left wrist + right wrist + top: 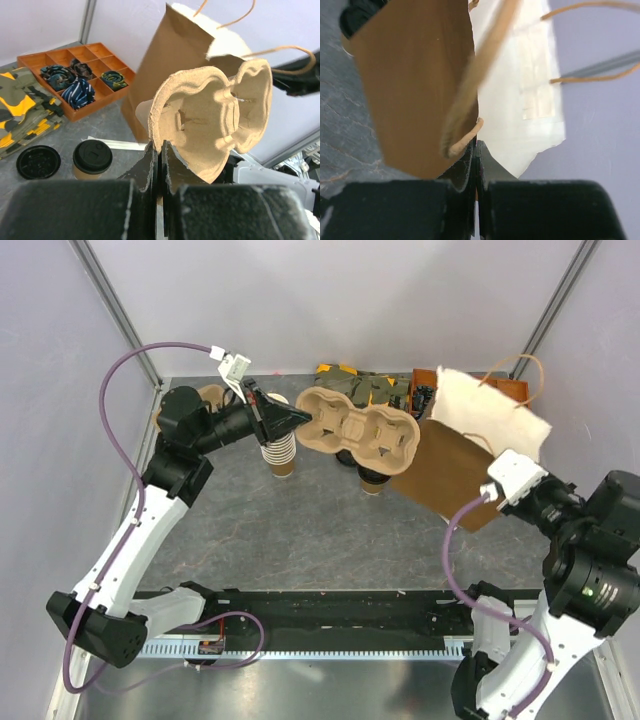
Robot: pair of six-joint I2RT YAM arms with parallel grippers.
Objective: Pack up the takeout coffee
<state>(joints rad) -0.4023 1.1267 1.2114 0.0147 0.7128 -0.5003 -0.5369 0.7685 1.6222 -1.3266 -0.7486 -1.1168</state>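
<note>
The takeout coffee (92, 157), a small brown cup with a black lid, stands on the grey table; from above it (372, 481) shows half hidden under a moulded pulp cup carrier (360, 430). My left gripper (161, 145) is shut on the carrier's (215, 125) rim and holds it tilted in the air above the coffee. A brown paper bag (450, 465) with a white inside (520, 90) hangs open to the right of the carrier. My right gripper (476, 145) is shut on the bag's rim beside a handle.
A loose black lid (38, 161) lies left of the coffee. A stack of lidless cups (281, 455) stands under my left gripper (300, 421). At the back are a camouflage cloth (370, 388) and an orange divided tray (75, 75) with rolled fabric.
</note>
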